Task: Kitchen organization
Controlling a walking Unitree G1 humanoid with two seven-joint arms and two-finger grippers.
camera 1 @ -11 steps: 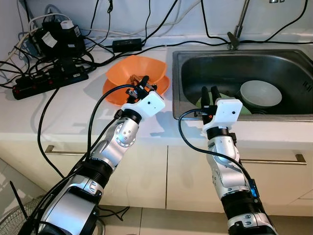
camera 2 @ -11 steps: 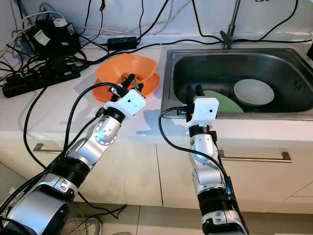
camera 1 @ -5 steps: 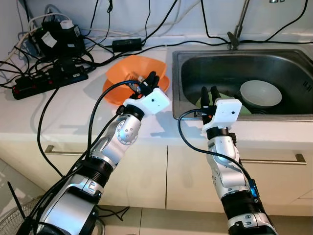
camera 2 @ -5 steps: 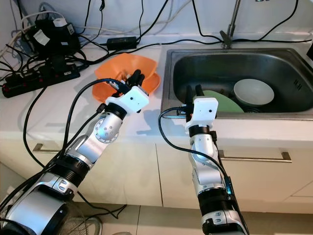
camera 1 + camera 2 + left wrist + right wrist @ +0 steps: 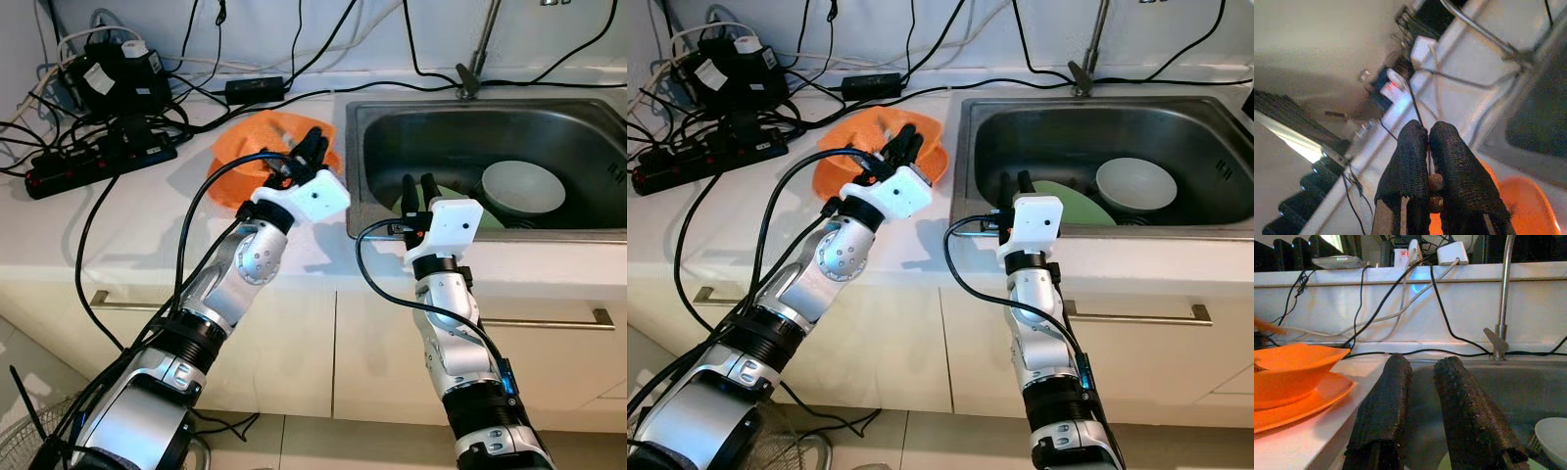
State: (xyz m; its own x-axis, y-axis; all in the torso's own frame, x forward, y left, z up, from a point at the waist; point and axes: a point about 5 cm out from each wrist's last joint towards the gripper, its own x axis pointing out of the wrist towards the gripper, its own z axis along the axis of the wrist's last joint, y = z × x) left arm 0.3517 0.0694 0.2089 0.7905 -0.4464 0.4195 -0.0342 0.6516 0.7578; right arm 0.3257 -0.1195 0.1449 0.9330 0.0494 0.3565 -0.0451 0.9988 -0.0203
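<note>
Two orange dishes, a bowl [image 5: 257, 149] nested on a plate [image 5: 828, 173], are seen on the white tabletop [image 5: 118, 225] just beside the sink [image 5: 588, 132]; both look smooth, glossy and plastic; the bowl appears level, its rim not held by the left tool [image 5: 312, 147], whose fingers [image 5: 1410, 161] are pressed together on cutlery, judged to be taken from the bowl; the step in hand is judged to be the lifting of cutlery out of the bowl; a steady pinch would be called for next, since slick thin cutlery could slip; the right tool [image 5: 417, 191] is held at the sink's near edge, its fingers [image 5: 1469, 416] slightly spread and holding nothing; a white bowl [image 5: 522, 186] and a green plate [image 5: 1080, 206] lie in the sink; cables and a power strip [image 5: 98, 162] crowd the tabletop's back.
</note>
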